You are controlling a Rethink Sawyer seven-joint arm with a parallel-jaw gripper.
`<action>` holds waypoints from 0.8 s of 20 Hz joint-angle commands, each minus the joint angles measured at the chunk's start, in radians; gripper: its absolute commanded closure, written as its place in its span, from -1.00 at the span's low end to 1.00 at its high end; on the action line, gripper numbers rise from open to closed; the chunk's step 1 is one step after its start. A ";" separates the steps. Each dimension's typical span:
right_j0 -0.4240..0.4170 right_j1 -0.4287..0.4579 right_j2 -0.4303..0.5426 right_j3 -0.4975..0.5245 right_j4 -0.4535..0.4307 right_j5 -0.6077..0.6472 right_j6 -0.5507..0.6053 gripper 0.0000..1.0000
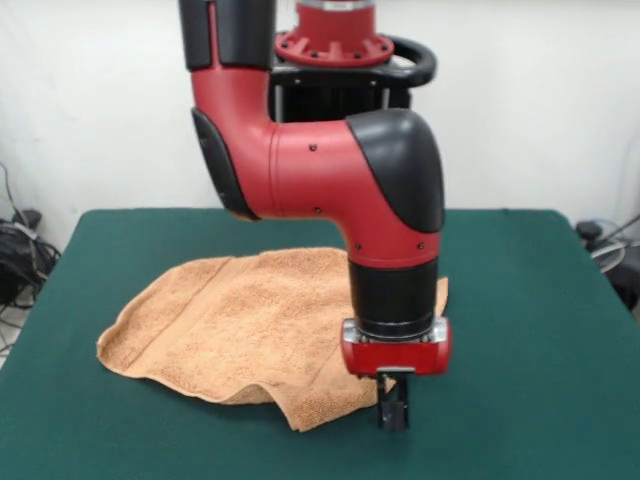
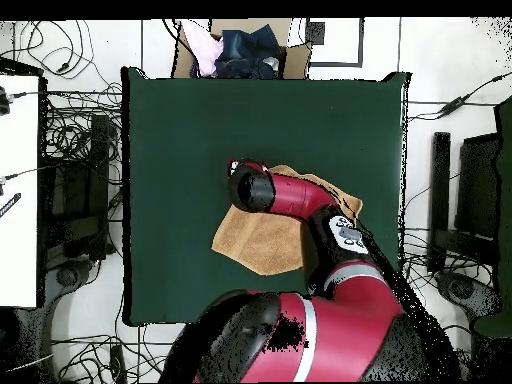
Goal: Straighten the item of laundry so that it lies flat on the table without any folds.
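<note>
My hand [image 1: 393, 412] points straight down at the near corner of the terry towel [image 1: 240, 325], its tips low at the green counter [image 1: 530, 320]. It is closed. The orange-tan towel spreads away from my hand, rumpled, with a fold along its near edge just beside me.

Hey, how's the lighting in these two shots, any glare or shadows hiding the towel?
Front view: even, soft light; the towel is clearly lit, with only a faint shadow under its folded edges on the table, and slight sheen on the arm's shell. Overhead view: flat light, no glare on the towel, but the arm covers much of it.
</note>
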State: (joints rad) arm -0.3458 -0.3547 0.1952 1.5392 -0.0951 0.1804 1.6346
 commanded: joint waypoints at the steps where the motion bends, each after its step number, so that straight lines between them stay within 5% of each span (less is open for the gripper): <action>1: -0.029 -0.013 -0.030 0.120 0.011 0.073 0.158 1.00; 10: -0.046 -0.030 -0.033 0.135 0.006 0.102 0.139 1.00; 11: -0.044 -0.031 -0.036 0.135 0.009 0.106 0.138 -1.00; 16: -0.031 -0.026 -0.048 0.089 0.021 0.160 0.124 -1.00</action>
State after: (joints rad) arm -0.3943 -0.3907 0.1715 1.6007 -0.0953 0.1947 1.6346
